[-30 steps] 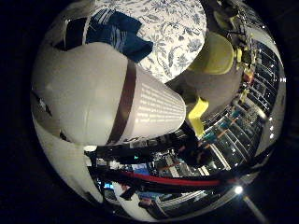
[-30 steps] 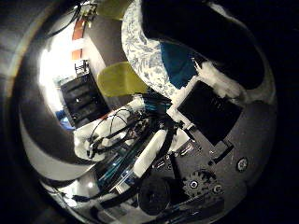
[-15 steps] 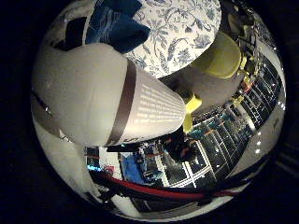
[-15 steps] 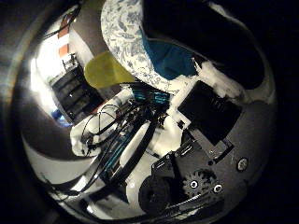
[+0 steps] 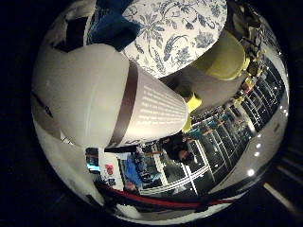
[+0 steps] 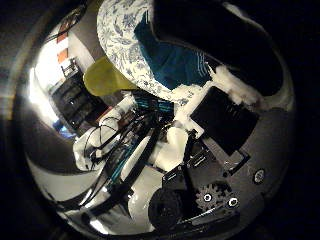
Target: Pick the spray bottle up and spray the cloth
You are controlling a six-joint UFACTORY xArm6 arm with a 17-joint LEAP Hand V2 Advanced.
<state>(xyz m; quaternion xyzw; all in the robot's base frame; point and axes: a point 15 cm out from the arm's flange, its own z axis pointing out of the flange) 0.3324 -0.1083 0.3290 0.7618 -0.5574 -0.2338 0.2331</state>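
The spray bottle (image 5: 109,99) is white with a brown band and fills much of the little finger side view, close against my palm. A yellow object (image 5: 191,101) shows in the background past its narrow end. My right hand (image 6: 220,130) shows as black and white parts with a gear, its fingers curled round the bottle. The bottle is held clear of the table. The blue cloth (image 6: 172,62) lies crumpled on the round table (image 5: 180,33), which has a blue-and-white floral cover. The cloth sits beyond the bottle's wide end.
A yellow-green chair (image 5: 227,59) stands beside the table. Shelving (image 5: 222,137) lines the room behind it. A red band (image 5: 156,201) runs across the bottom of the little finger side view. The arm's white body (image 6: 150,155) stretches away in the thumb side view.
Both views have swung, so the hand has turned with the bottle. The table and cloth now fill more of the thumb side view. The bottle has stayed in place against the palm.
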